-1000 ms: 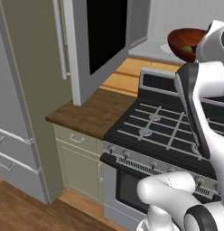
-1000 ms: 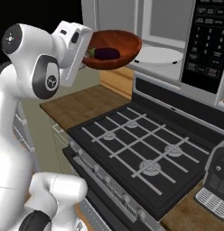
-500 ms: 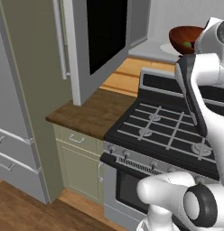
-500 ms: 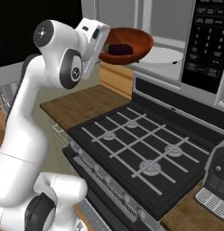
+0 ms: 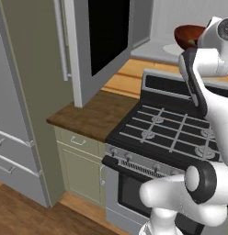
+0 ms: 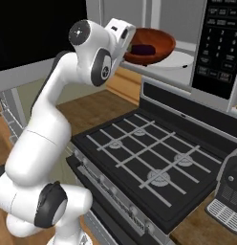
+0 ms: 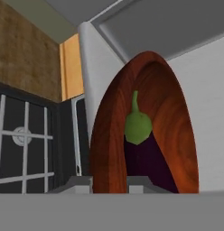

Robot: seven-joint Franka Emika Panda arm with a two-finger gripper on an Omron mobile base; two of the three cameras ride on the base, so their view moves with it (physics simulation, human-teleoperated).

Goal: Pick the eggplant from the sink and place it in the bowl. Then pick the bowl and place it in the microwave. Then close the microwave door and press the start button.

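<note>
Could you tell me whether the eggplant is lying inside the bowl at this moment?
Yes, the dark eggplant lies inside the reddish-brown bowl, which is held up at the open microwave.

Glossy white rounded arm [image 6: 48, 129] segments (dark grey joint caps).

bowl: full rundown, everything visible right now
The bowl is wide, shallow and glossy reddish-brown with wood-like rings inside. The gripper clamps its near rim, holding it aloft and roughly level at the open microwave's mouth, over the white turntable. The eggplant lies inside, green stem end up in the hand view.
</note>
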